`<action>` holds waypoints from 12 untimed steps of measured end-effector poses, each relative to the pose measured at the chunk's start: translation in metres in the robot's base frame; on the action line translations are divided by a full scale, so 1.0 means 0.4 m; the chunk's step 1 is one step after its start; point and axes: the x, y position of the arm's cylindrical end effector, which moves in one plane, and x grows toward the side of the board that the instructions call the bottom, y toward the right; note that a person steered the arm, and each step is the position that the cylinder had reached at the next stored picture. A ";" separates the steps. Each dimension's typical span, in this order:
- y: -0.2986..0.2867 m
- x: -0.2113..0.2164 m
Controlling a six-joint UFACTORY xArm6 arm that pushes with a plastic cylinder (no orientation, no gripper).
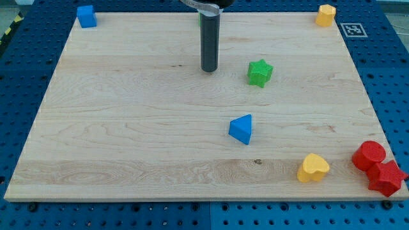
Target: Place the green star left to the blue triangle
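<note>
The green star (259, 73) lies on the wooden board (128, 128), right of centre in the upper half. The blue triangle (241, 129) lies below it, slightly to the left, near the board's middle. My tip (209, 69) is the lower end of the dark rod that comes down from the view's top. It rests on the board to the left of the green star, with a gap between them, and above and left of the blue triangle.
A blue cube (86, 16) sits at the top left corner and a yellow block (326, 14) at the top right. A yellow heart (313, 167) and two red blocks (377, 167) sit at the bottom right. Blue pegboard surrounds the board.
</note>
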 end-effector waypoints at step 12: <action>0.069 0.186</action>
